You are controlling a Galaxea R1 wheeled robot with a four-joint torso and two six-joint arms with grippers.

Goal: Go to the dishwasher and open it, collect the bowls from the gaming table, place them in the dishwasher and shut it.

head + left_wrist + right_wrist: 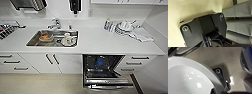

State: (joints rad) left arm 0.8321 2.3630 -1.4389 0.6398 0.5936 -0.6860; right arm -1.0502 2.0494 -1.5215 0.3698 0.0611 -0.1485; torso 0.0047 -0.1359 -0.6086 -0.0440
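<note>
One blue bowl point(100, 61) in open dishwasher point(105, 72) | pale bowl point(186, 78) glossy | right gripper: holding pale bowl

**Around the kitchen counter**

A white countertop point(100, 40) runs across the head view. A steel sink point(32, 41) is set into it, with a chrome faucet point(55, 24) behind the basin. Inside the sink there is an orange dish point(46, 37) and, beside it, a white dish point(68, 39). To the right, near the wall, stands a small bottle point(107, 24), and next to it a heap of pale dishes point(123, 27) on a cloth point(141, 35) (the single pieces are too blurred to tell apart). Below the counter are white cabinet doors point(62, 63) with dark handles and drawers point(11, 62). The floor point(40, 85) is beige.
</note>
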